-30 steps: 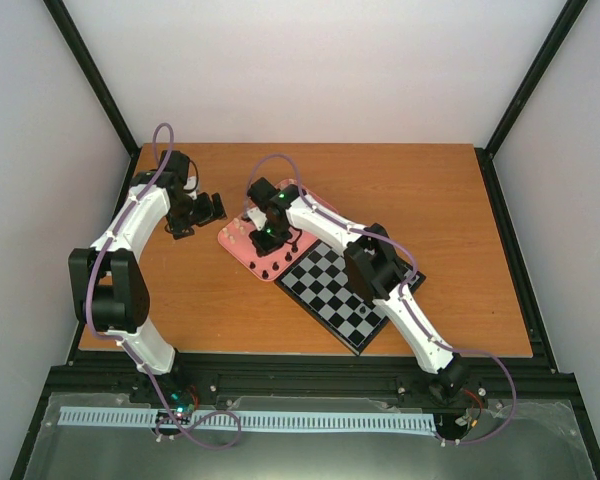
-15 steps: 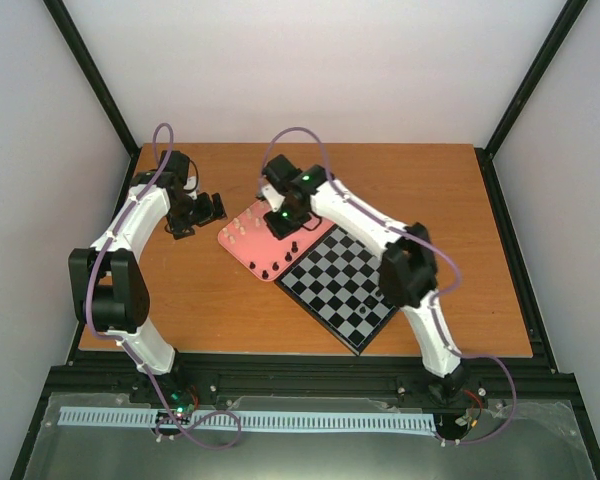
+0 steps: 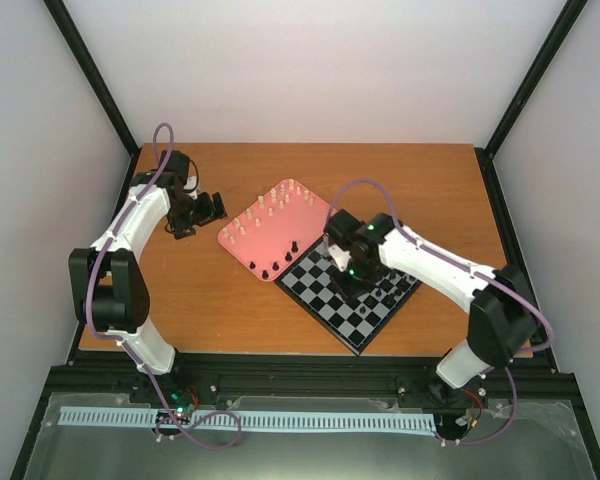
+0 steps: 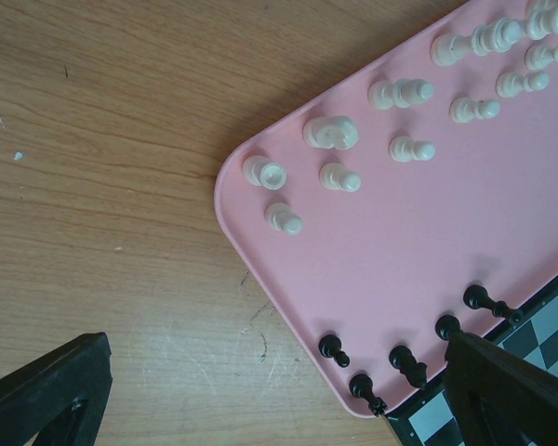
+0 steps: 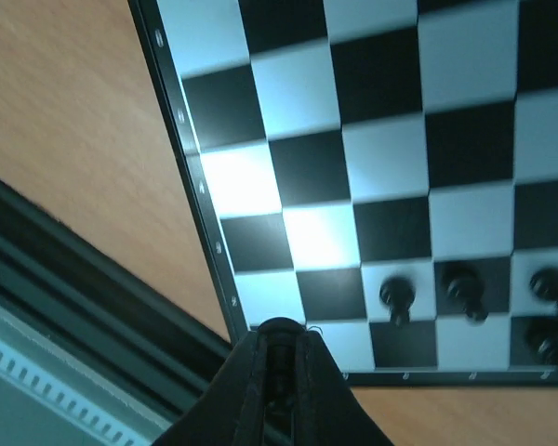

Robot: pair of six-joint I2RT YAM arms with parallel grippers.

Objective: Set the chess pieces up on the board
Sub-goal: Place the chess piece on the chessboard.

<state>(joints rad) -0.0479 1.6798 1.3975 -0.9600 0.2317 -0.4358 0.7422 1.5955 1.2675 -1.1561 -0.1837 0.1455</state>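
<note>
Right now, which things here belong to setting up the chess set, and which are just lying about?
Job: black-and-grey checked board; small black chess pieces; pale cream chess pieces.
Just there: pink rounded tray holding pieces; brown wooden tabletop.

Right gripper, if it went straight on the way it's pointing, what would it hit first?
Most likely the board, near its corner, just left of the black pieces standing there. The right gripper points down at it, jaws shut. Its height above the squares is hard to judge.
</note>
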